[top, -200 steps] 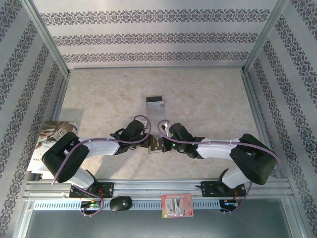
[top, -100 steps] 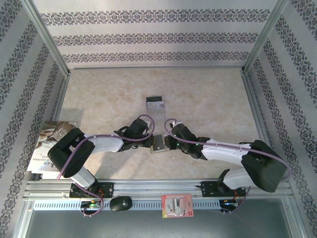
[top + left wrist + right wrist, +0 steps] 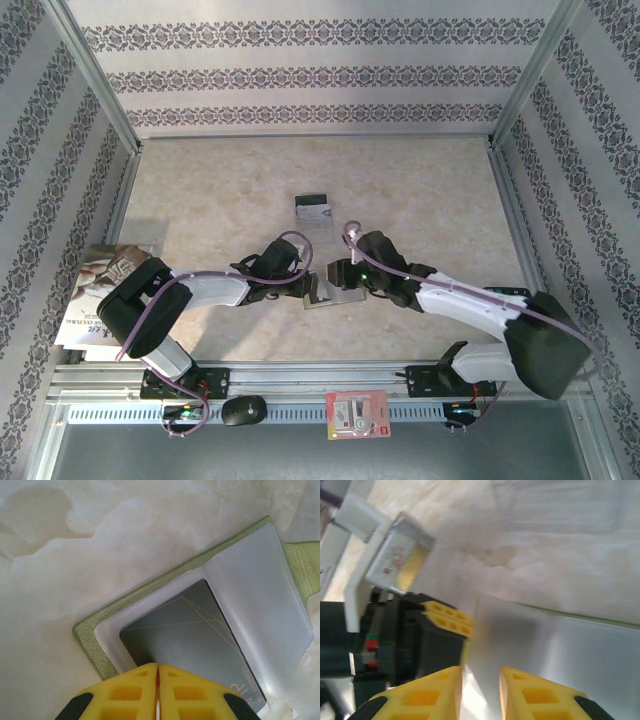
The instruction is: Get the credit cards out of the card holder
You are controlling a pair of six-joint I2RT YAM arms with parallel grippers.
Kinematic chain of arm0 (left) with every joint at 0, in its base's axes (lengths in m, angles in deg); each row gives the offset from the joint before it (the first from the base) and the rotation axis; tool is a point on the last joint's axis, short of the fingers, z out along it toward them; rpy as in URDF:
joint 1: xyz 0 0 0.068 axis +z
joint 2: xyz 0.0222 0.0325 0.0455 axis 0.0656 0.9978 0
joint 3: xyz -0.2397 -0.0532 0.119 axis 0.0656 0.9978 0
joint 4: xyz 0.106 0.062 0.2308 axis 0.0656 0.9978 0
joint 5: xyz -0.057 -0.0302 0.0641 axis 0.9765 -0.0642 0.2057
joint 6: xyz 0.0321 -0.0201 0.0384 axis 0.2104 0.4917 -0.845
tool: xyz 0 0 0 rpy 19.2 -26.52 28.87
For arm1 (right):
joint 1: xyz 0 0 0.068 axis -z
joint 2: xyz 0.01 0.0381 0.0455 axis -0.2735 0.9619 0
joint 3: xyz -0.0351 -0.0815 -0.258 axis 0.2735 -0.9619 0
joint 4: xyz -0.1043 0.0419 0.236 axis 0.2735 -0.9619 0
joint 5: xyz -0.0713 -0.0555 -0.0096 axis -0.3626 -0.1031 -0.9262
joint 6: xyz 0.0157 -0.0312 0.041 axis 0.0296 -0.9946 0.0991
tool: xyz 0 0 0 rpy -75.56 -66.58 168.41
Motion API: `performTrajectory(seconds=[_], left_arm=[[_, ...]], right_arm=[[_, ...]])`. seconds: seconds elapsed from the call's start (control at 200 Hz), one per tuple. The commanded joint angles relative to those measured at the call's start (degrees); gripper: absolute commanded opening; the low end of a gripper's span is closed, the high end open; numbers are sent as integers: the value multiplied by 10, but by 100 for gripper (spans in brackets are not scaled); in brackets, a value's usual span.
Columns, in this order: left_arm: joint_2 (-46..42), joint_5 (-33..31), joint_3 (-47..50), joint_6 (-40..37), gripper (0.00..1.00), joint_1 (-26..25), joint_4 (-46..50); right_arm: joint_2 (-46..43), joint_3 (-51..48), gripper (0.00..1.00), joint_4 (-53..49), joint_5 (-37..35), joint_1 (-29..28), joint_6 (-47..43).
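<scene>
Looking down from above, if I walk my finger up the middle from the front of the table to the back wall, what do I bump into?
First the red-and-white packet → then the green card holder → then the silver card with a black band.

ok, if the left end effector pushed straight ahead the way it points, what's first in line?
The grey card tucked in the open green card holder. The left end effector, shut, sits at the card's near edge; whether it touches is unclear.
</scene>
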Motion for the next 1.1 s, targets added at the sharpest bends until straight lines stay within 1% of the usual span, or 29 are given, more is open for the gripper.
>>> performTrajectory(seconds=[0.0,0.06,0.175,0.285,0.395,0.6,0.729,0.844,0.979,1.094], left_arm=[[12,15,1,-12,9,-10,30],[11,14,1,-12,9,-10,31],[1,17,-1,-12,14,-9,35],[-17,20,-11,-15,17,-10,48],[-24,27,-29,-21,17,-10,65],[-17,45,-79,-30,17,-24,93],[9,66,-122,-34,17,-43,105],[53,93,-162,-43,16,-59,117],[114,136,-197,-44,16,-68,122],[149,155,-220,-51,16,-68,135]], right_arm=[[40,13,26,54,116,5,11],[45,13,26,66,120,3,16],[16,-1,28,53,63,6,14],[-22,-17,29,20,13,20,9],[-54,-40,29,2,-26,37,13],[-88,-73,28,-9,-65,57,23],[-117,-91,28,-18,-92,67,30],[-151,-103,27,-32,-112,78,31],[-180,-112,28,-45,-114,85,28],[-188,-114,28,-46,-109,86,28]])
